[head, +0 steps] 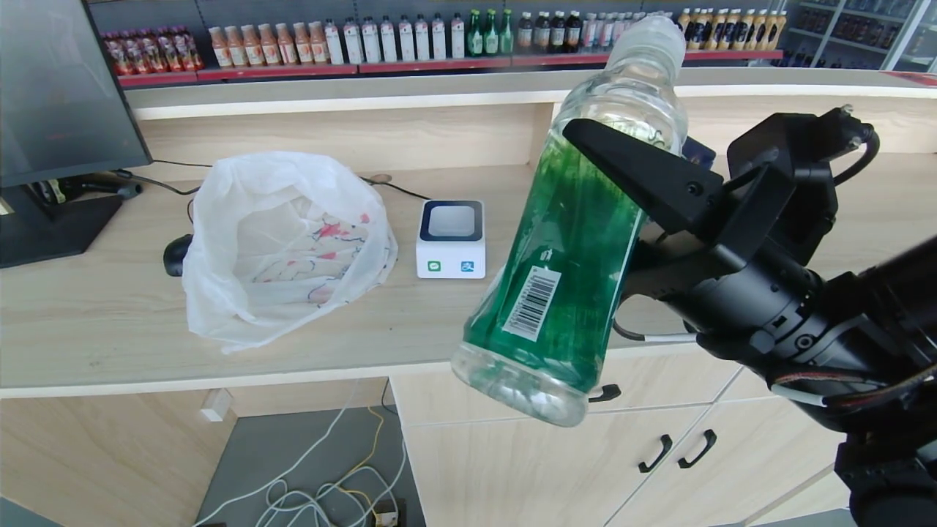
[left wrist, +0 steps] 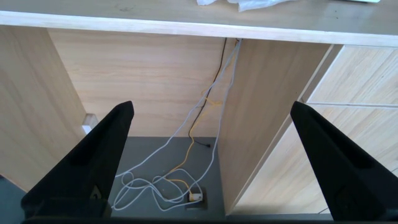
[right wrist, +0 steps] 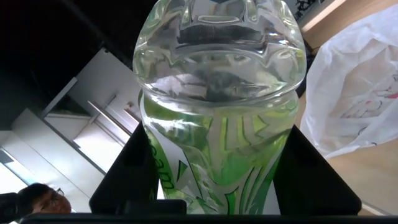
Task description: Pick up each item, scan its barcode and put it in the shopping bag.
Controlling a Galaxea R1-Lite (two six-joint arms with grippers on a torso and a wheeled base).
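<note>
While right jaws clamp bottle (head: 564, 241) over counter (head: 95, 322) edge, bag (head: 285, 234) well apart

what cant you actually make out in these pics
- Bottom of the shopping bag, head view: hidden by its own crumpled walls.
- Upper body of the bottle, head view: partly covered by a finger of the right gripper.
- Mouse, head view: mostly behind the shopping bag.
- Monitor, head view: cut off by the top and left edges.

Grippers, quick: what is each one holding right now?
Left gripper: open, holding nothing.
Right gripper: closed on the bottle, which is tilted with its barcode in the head view.
</note>
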